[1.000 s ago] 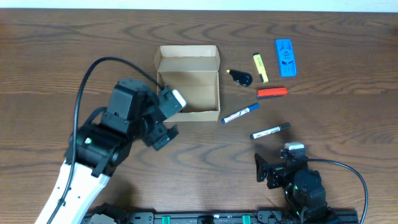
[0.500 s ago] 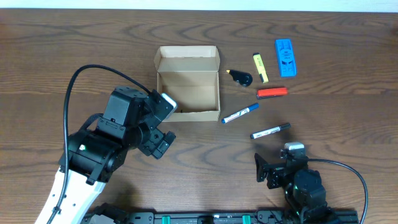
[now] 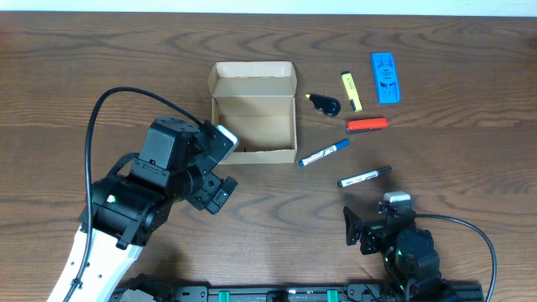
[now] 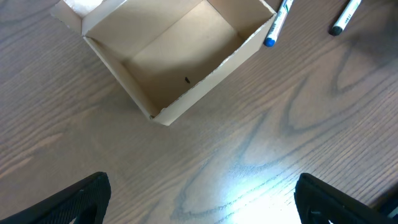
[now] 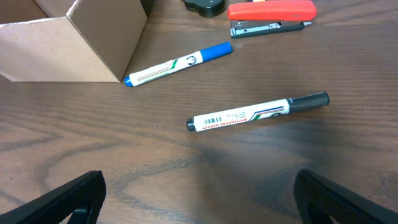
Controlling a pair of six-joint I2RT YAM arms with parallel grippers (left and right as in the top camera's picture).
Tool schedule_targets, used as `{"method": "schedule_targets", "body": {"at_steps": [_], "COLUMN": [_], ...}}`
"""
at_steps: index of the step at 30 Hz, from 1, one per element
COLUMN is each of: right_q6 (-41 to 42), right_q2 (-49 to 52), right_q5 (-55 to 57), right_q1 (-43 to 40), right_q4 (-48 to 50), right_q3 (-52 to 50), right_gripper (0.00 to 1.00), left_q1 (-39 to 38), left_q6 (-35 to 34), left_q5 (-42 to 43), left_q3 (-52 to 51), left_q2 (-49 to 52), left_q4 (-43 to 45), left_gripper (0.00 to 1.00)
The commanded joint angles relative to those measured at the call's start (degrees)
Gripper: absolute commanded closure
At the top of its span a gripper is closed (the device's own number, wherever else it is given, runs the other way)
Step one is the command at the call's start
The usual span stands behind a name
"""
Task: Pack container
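Overhead looks straight down; wrist views seemingly share the blue marker (image 5: 177, 64).

The container (image 3: 253, 113) stands open-topped, clear from above. Bare bench (image 3: 101, 67) runs along its left and near sides, where the left hand (image 3: 222, 164) hangs spread-fingered off the near left corner. Its right side is crowded: a blue-capped marker (image 3: 325, 153) just beside the corner, a black-capped marker (image 3: 364, 176) nearer the spread-fingered right hand (image 5: 199, 196), a red stapler (image 3: 367, 124) beyond.

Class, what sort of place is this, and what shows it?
Likely a robotics lab bench: a left arm and right arm at a wood-grain table, with a marker and red stapler near an open cardboard box.
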Motion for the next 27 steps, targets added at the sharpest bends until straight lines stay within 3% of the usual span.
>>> {"method": "schedule_targets", "body": {"at_steps": [1,9,11,15,19,27], "right_q6": [-2.1,-3.6,-0.9,12.7,17.4,14.5], "right_q2": [-0.4,-0.4,-0.4,-0.4,-0.4,3.4], "right_q5": [1.4,2.5,-1.0,-15.6,-17.6,-18.8], "right_q1": [-0.1,-0.1,-0.1,-0.1,-0.1,-0.2], "right_q4": [0.2,1.9,3.0,4.1,4.9,9.6], "right_q3": [-0.2,-0.2,-0.2,-0.2,-0.2,0.2], "right_gripper": [0.01,0.01,0.01,0.01,0.01,0.01], "left_q1": [0.2,0.2,0.2,0.2,0.2,0.2], "left_q6": [-0.4,-0.4,-0.4,-0.4,-0.4,-0.4], "left_q5": [0.2,0.2,0.2,0.2,0.2,0.2], "left_q3": [1.1,1.1,1.1,1.1,1.1,1.1], "left_q2": [-0.4,-0.4,-0.4,-0.4,-0.4,-0.4], "left_q4": [-0.3,-0.3,-0.3,-0.3,-0.3,-0.3], "left_gripper": [0.05,0.05,0.05,0.05,0.05,0.05]}}
